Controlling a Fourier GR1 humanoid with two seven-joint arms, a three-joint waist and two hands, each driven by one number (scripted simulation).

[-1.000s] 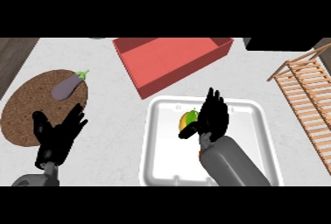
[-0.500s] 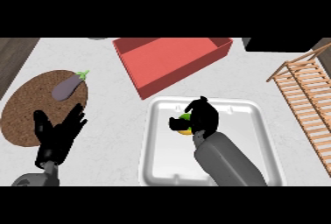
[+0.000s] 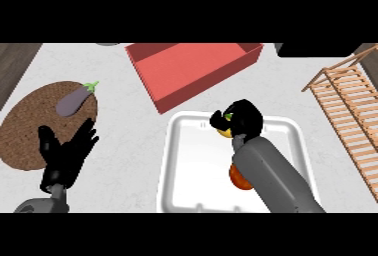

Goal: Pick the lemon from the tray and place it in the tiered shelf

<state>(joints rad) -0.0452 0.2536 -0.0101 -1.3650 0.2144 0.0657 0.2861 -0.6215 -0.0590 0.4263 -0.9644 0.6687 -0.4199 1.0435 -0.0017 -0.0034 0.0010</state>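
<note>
The lemon [image 3: 225, 133] shows as a yellow patch with a bit of green, lifted above the far part of the white tray [image 3: 184, 165]. My right hand [image 3: 241, 118] is curled over it from above and hides most of it. The right forearm runs across the tray's right half. The wooden tiered shelf [image 3: 347, 107] stands at the right edge of the counter, apart from the tray. My left hand [image 3: 68, 151] rests open at the lower left, fingers up, by the edge of a brown mat.
A red open box [image 3: 193, 67] lies just beyond the tray. A purple eggplant [image 3: 75, 99] sits on the round brown mat [image 3: 26, 130] at the left. An orange-red item [image 3: 238, 178] lies in the tray beside my right forearm.
My right hand's straight fingers have curled down round the lemon. The left hand has stayed where it was.
</note>
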